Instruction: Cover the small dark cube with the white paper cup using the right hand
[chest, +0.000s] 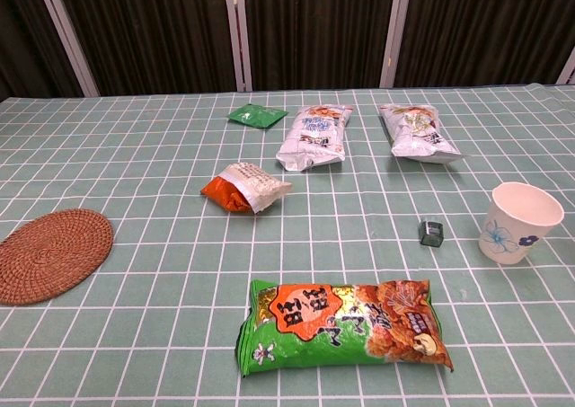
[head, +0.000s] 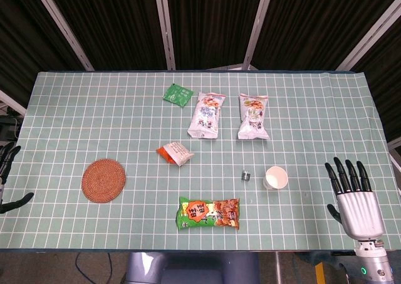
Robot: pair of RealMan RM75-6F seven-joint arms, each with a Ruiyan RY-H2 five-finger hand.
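The white paper cup stands upright, mouth up, on the right part of the table. Just left of it, a short gap away, sits the small dark cube. My right hand is at the lower right of the head view, fingers spread and pointing away, holding nothing, well to the right of the cup. My left hand shows only as dark fingers at the far left edge, apart and empty. Neither hand shows in the chest view.
A green snack bag lies near the front edge. An orange-and-white packet, two white snack bags and a green sachet lie further back. A woven coaster sits left.
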